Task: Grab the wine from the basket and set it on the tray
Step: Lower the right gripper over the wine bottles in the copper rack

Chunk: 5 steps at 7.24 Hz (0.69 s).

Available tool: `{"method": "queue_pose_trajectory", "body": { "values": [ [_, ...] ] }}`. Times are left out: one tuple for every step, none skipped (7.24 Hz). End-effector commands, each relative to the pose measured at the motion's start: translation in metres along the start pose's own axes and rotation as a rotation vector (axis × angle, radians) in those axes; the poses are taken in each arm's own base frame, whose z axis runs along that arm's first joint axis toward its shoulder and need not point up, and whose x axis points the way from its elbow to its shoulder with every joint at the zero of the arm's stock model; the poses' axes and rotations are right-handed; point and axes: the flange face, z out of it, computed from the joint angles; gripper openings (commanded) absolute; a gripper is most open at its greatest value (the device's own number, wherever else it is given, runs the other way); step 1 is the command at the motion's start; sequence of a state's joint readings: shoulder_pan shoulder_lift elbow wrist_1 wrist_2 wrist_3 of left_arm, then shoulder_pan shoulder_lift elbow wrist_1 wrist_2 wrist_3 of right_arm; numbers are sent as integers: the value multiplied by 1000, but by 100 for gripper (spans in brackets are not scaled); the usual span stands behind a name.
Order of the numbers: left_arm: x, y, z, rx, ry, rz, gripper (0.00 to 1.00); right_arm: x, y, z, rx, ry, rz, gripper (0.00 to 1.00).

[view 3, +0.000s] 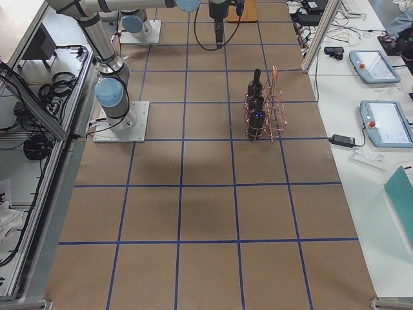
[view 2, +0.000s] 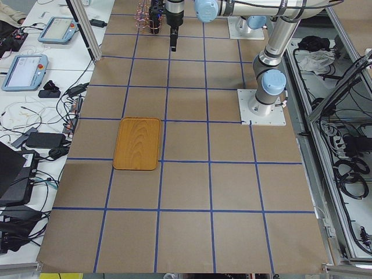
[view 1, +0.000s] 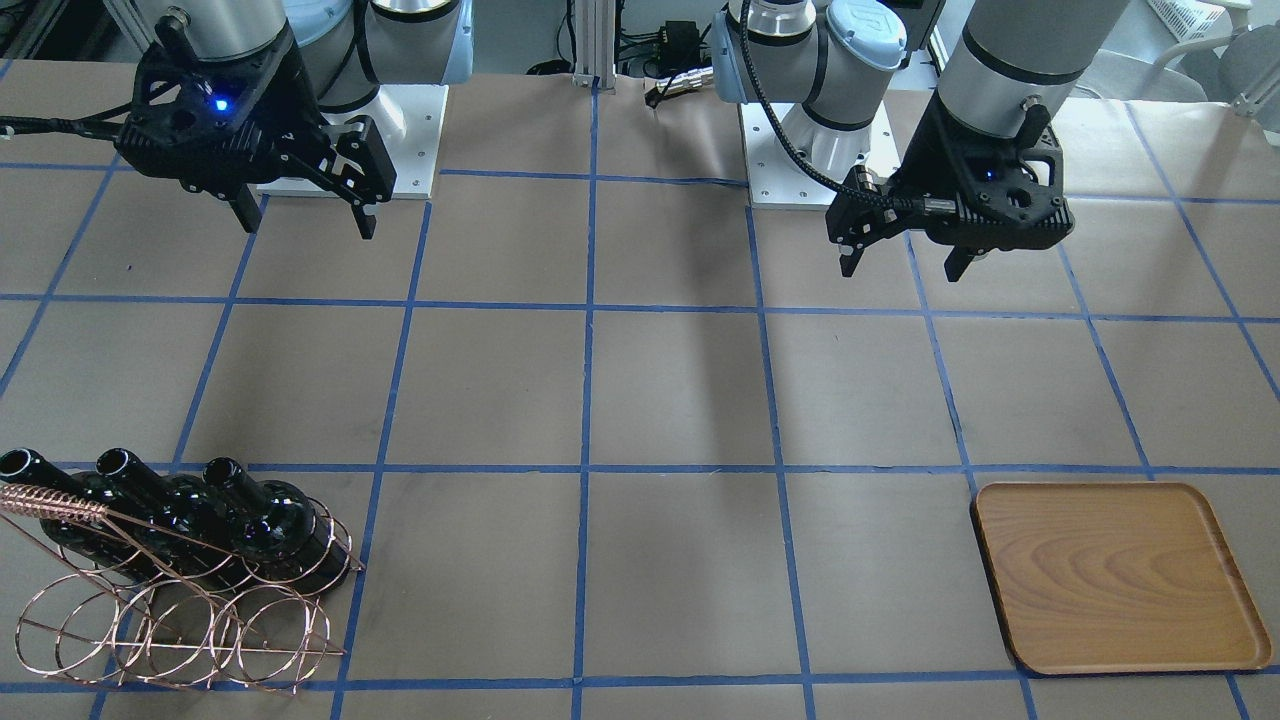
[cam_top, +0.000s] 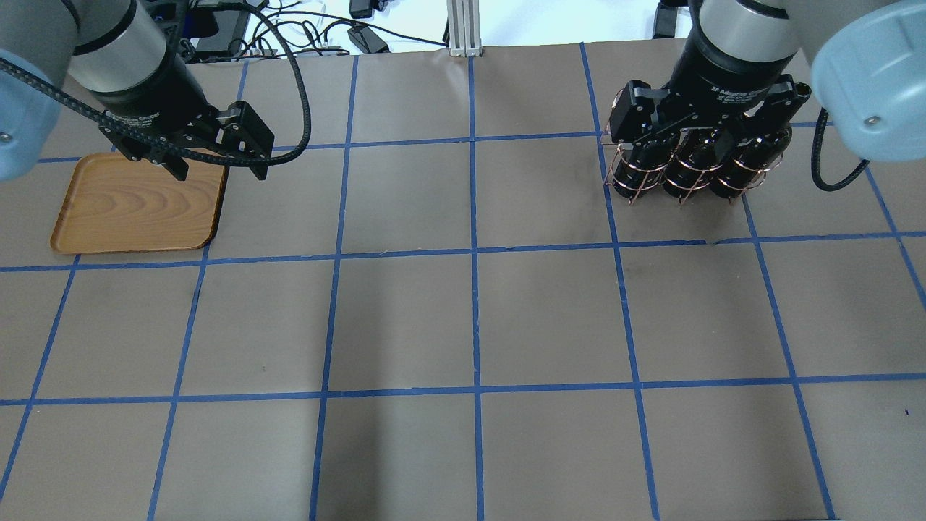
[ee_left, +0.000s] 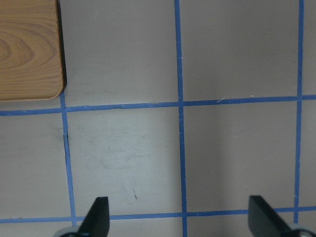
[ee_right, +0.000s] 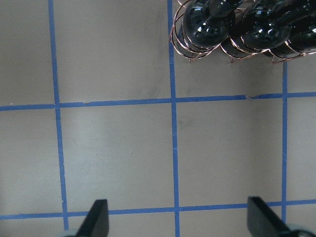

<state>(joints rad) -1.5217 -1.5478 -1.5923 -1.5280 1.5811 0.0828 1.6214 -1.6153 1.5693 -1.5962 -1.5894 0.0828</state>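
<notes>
Three near-black wine bottles (view 1: 270, 520) stand side by side in the copper wire basket (view 1: 55, 503), near the table's far edge on my right. They also show in the overhead view (cam_top: 687, 170) and at the top of the right wrist view (ee_right: 207, 24). My right gripper (view 1: 308, 228) is open and empty, hanging high above the table, short of the basket (ee_right: 183, 47). The wooden tray (view 1: 1115, 575) lies empty on my left. My left gripper (view 1: 900, 272) is open and empty, high above the table beside the tray's corner (ee_left: 29, 49).
The table is covered in brown paper with a blue tape grid. Both arm bases (view 1: 400, 140) stand on white plates at the robot's side. Cables, tablets and gear lie on benches past the far edge (view 2: 35, 70).
</notes>
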Motion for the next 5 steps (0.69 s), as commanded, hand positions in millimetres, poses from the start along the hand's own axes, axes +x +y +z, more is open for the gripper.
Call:
{"method": "queue_pose_trajectory", "body": {
  "values": [
    [0,0,0,0,0,0,100,0,-1,-1,5,1,-1,100],
    [0,0,0,0,-2,0,100,1,-3,-1,14,-1,-9,100],
    [0,0,0,0,-2,0,100,9,-18,6,7,2,-17,100],
    [0,0,0,0,-2,0,100,40,-40,6,13,6,18,100],
    [0,0,0,0,-2,0,100,79,-71,18,-3,1,21,100]
  ]
}}
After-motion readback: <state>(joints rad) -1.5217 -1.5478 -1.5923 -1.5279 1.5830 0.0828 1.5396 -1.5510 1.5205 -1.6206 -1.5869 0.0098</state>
